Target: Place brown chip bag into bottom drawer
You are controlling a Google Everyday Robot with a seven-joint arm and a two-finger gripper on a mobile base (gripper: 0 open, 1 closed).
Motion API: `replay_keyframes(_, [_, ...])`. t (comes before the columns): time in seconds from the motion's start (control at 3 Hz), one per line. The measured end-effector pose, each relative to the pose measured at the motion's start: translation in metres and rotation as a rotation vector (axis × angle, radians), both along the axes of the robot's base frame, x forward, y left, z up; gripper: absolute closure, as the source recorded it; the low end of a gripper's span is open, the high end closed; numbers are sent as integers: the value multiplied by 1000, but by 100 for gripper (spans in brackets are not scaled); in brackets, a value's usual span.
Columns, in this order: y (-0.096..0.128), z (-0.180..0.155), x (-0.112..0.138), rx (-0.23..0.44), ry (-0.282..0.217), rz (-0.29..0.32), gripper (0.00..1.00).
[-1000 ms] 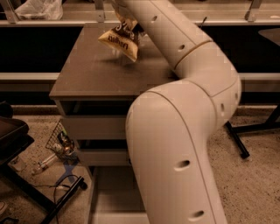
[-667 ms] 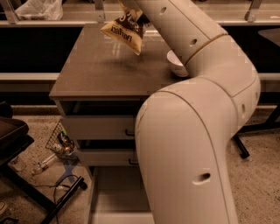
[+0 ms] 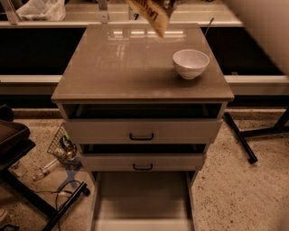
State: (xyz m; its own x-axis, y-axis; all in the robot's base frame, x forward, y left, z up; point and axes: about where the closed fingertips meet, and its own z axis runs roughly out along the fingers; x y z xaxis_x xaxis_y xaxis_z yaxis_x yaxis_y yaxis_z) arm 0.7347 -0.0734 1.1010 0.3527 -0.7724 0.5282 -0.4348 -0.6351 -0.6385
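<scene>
Brown chip bag (image 3: 151,16) hangs over the tabletop's (image 3: 122,67) far edge. The gripper is above it, out of view, so its grasp cannot be told. Bottom drawer (image 3: 142,200) lies open beneath the near edge. Risk: a loose hold drops the bag short, onto the tabletop.

The cabinet top (image 3: 135,67) is a smooth, glossy brown-grey slab, and light glares off it near its back edge. Near its right edge the white bowl (image 3: 191,63) looks like glazed ceramic with a soft sheen. Above the back edge hangs the brown chip bag (image 3: 151,16), made of crinkly, shiny film. The gripper (image 3: 170,3) is out of view, above the top edge. The two upper drawers (image 3: 142,131) have matt grey fronts and dark, metal-looking handles. The bottom drawer (image 3: 142,198) has a flat, matt, smooth floor. The ground (image 3: 235,189) is rough and speckled, with a wire basket (image 3: 61,144) on it.
</scene>
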Motion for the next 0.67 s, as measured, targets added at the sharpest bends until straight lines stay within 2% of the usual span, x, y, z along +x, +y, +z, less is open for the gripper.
replay_keyframes(0.33, [-9, 50, -128, 202, -81, -61, 100])
replay_keyframes(0.67, [-19, 45, -199, 354, -70, -145, 100])
